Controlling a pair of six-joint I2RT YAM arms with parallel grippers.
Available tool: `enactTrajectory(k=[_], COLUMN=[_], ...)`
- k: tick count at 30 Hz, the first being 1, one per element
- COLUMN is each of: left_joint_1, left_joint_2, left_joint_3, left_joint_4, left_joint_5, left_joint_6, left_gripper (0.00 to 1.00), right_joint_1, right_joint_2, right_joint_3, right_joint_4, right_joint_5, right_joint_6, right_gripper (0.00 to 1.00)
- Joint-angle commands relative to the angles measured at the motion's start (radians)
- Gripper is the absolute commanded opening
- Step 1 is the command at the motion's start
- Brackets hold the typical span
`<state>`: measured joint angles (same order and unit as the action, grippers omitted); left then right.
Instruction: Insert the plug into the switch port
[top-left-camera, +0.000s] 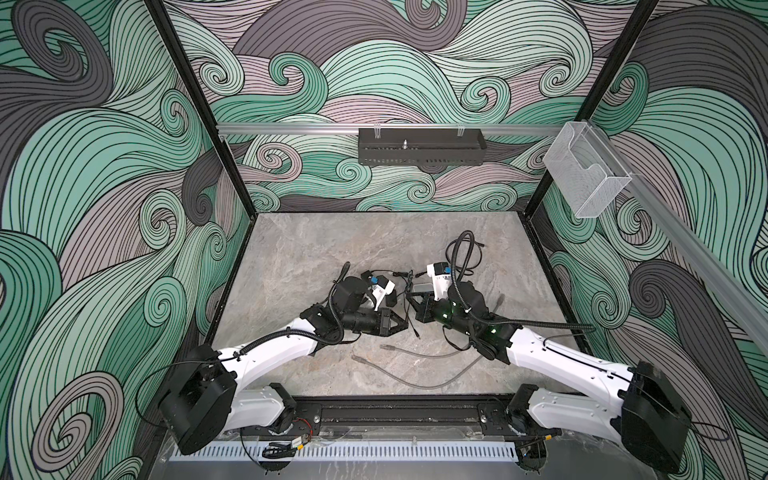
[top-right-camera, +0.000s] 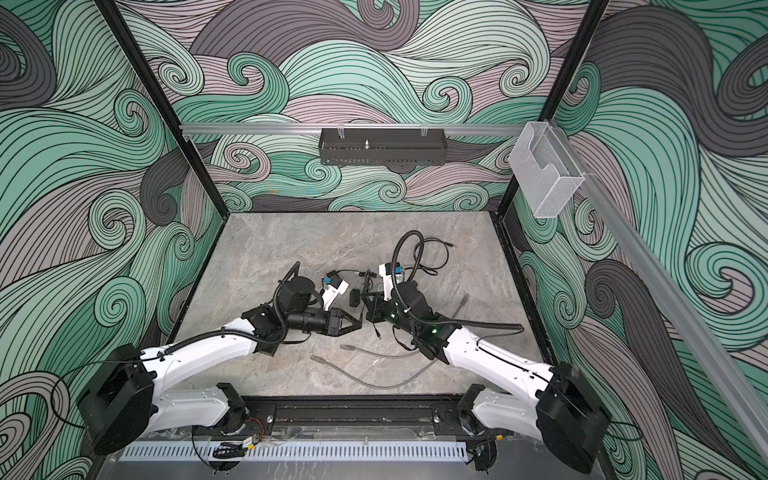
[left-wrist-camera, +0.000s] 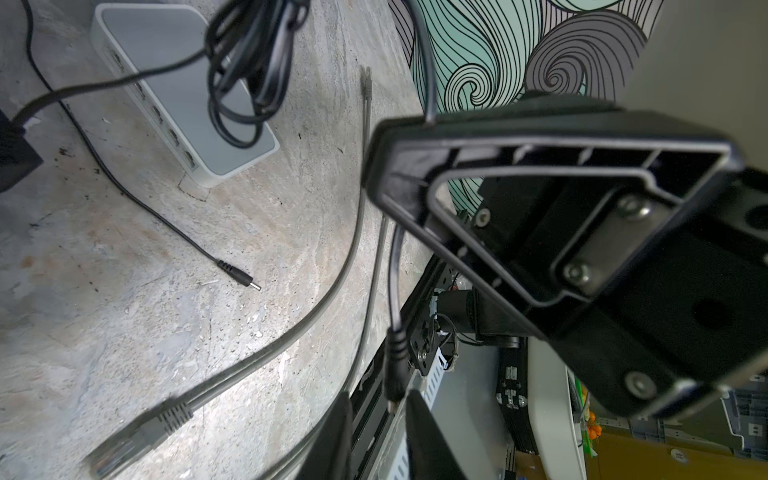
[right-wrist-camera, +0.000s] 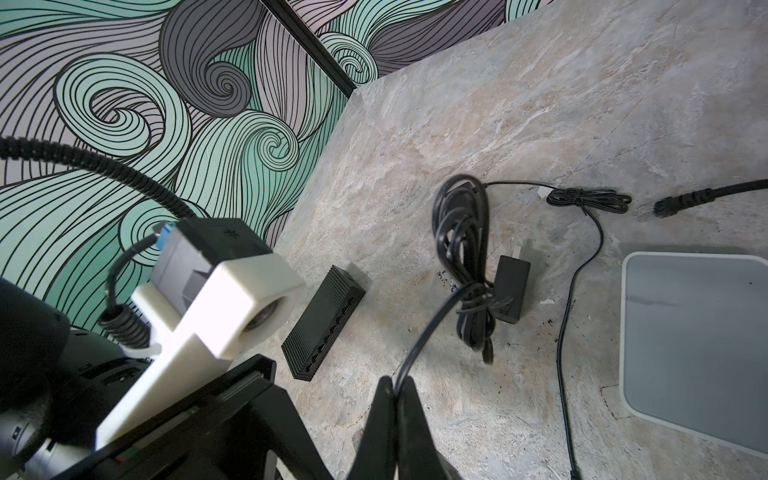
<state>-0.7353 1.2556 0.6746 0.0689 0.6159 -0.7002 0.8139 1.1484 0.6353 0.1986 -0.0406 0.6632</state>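
Grey marbled counter, swirl-print walls. Black barrel plug dangling above counter on thin cable pinched tight in right pincer; tip at narrowly parted left pincer (probably not gripped). White switch near.

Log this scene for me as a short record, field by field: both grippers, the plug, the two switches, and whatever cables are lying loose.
Left gripper: open, fingers either side of the dangling plug's tip
Right gripper: shut on thin black cable
Barrel plug: hangs from that cable, not inserted
White switch: on table, port row showing
Black switch: on table, untouched
Spare barrel plug: loose on table
Grey network cables: loose on table
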Motion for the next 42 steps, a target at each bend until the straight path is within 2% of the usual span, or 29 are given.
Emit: enactTrajectory(k=[1, 6, 11, 16, 22, 28, 35, 38, 40, 42], left_joint_1=[-0.005, -0.014, -0.025, -0.028, -0.031, -0.032, -0.029, -0.027, -0.027, -0.027], left_joint_2=[0.008, 0.014, 0.03, 0.037, 0.045, 0.047, 0.033, 0.038, 0.05, 0.067], left_joint_3=[0.043, 0.055, 0.067, 0.069, 0.07, 0.091, 0.182, 0.262, 0.334, 0.409], left_joint_4=[0.012, 0.016, 0.014, 0.009, 0.011, -0.042, -0.252, -0.405, -0.533, -0.666], left_joint_5=[0.019, 0.034, 0.044, 0.05, 0.049, 0.035, -0.031, -0.07, -0.11, -0.143], left_joint_6=[-0.002, 0.004, 0.005, 0.008, 0.008, 0.033, 0.172, 0.293, 0.381, 0.469], left_gripper=[0.31, 0.36, 0.34, 0.24, 0.17, 0.01, 0.0, 0.0, 0.0, 0.0], right_joint_1=[-0.001, 0.004, 0.011, 0.014, 0.016, 0.016, 0.016, 0.013, 0.006, -0.009], right_joint_2=[-0.018, -0.013, -0.011, -0.016, -0.029, -0.045, -0.073, -0.124, -0.185, -0.265], right_joint_3=[0.004, 0.006, 0.004, -0.001, -0.006, -0.015, -0.006, -0.008, -0.006, -0.003], right_joint_4=[0.005, 0.015, 0.024, 0.027, 0.024, 0.014, -0.106, -0.204, -0.295, -0.378], right_joint_5=[0.033, 0.038, 0.044, 0.053, 0.057, 0.066, 0.1, 0.113, 0.112, 0.063], right_joint_6=[0.006, 0.01, 0.013, 0.018, 0.018, 0.019, 0.015, -0.021, -0.072, -0.142], right_gripper=[0.0, 0.0, 0.0, 0.0, 0.0, 0.0, 0.0, 0.23, 0.31, 0.33])
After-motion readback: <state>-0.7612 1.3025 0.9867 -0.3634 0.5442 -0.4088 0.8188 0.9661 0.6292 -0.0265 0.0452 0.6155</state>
